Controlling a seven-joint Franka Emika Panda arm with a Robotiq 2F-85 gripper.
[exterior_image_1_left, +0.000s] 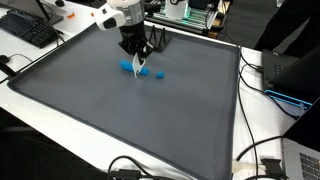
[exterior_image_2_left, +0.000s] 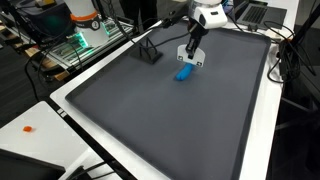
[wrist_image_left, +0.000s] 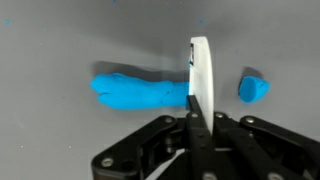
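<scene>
Pincer (wrist_image_left: 194, 118) clamped shut on a white blade (wrist_image_left: 200, 65), edge at the right end of the blue dough roll (wrist_image_left: 135, 90) on the far part of the grey mat (exterior_image_1_left: 120, 120), small blue lump (wrist_image_left: 253, 88) just beside; blade best kept upright and pressed squarely down.

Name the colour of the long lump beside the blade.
Bright blue; the long lump by the white blade shows best in wrist view.

Both exterior views are looking down at the grey mat (exterior_image_1_left: 120, 120) (exterior_image_2_left: 150, 120) from beyond different corners — sharing most of it. The wrist view is facing down past the gripper (wrist_image_left: 194, 108) and white blade (wrist_image_left: 200, 62), close above the mat.
</scene>
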